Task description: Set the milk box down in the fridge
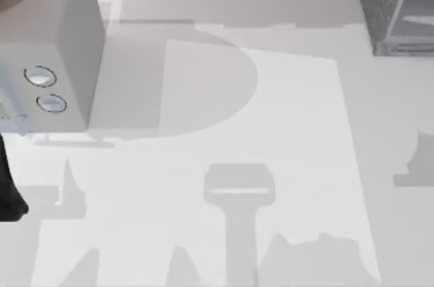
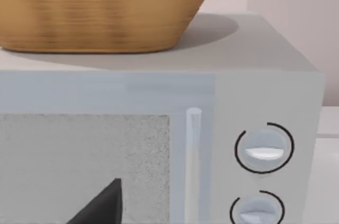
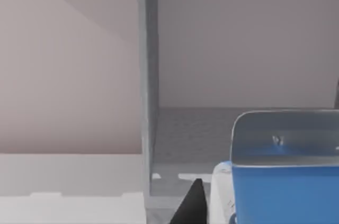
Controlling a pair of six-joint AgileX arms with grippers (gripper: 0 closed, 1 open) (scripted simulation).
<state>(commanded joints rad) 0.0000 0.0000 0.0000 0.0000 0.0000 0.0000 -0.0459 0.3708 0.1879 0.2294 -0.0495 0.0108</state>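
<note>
Right gripper (image 3: 212,208) clamped on milk box (image 3: 286,181) at fridge (image 1: 393,9), table's far right corner. Risk: clipping door frame, tipping on release. Left gripper (image 2: 100,205) parked; jaws unclear.

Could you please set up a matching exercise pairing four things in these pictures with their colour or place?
Things:
1. milk box
2. basket
3. fridge
4. microwave

Descriptions:
A. woven, tan, resting on top of the pale grey box
B. blue-bodied, close before the right wrist camera
C. pale grey, with two round dials
D. dark speckled grey, at the table's far right corner

Pairs: 1-B, 2-A, 3-D, 4-C
</note>
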